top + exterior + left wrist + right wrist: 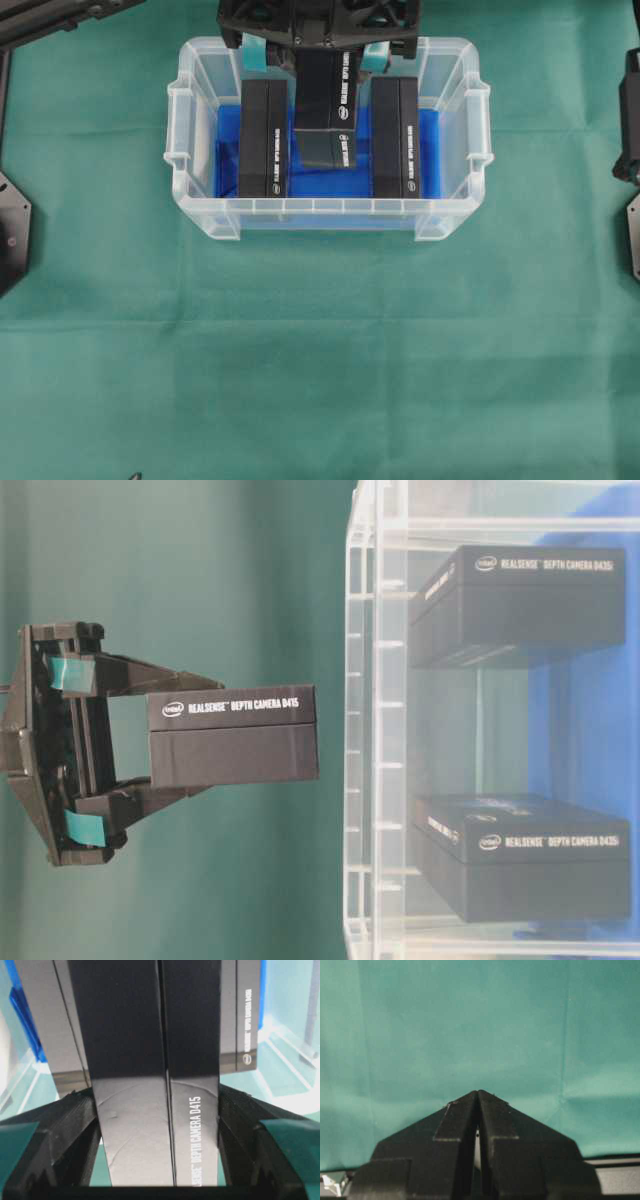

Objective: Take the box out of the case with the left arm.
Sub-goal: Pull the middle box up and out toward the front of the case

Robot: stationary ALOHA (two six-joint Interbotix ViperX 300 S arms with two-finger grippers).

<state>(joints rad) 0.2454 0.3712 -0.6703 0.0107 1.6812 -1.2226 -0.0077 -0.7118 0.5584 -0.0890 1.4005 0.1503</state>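
The case [330, 208] is a clear tub with a blue bottom, at the table's far middle. My left gripper [318, 62] is shut on a black "RealSense Depth Camera D415" box [325, 110] and holds it by one end over the middle of the case. In the table-level view the box [235, 735] is wholly outside the case wall [375, 730], gripped by my left gripper [185, 735]. In the left wrist view the box [150, 1085] fills the gap between both black fingers [65, 1125]. My right gripper [478, 1094] is shut and empty over green cloth.
Two more black boxes stay in the case, one at its left [264, 138] and one at its right [395, 138]. Green cloth [320, 380] covers the table. Arm bases stand at the left edge [12, 225] and right edge [630, 120].
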